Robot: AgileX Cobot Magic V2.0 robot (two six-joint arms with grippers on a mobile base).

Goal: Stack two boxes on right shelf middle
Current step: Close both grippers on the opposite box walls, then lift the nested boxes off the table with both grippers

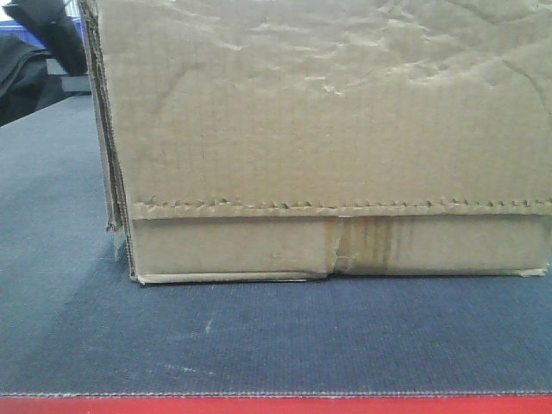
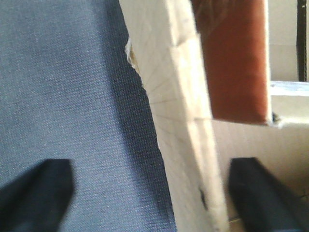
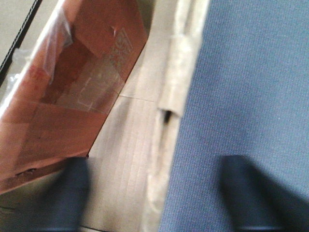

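A dark blue-grey woven tabletop with a red edge along its near side fills the front view; a blue bin and something black sit at the far left. One brown corrugated cardboard box stands on the tabletop close to the camera. Its face is plain, creased and wrinkled, with a jagged horizontal seam across it. A brownish streaked stain lies below the seam at the centre.

The left hand is spread. Its two dark fingers straddle the box's pale upright wall, one outside over the tabletop and one inside the box, with a gap on each side. A reddish-brown panel lies inside the box.

The right hand is spread too. Its two fingers bracket the opposite wall in the same way. Here the panel carries clear glossy tape and a pale printed patch, too blurred to read.
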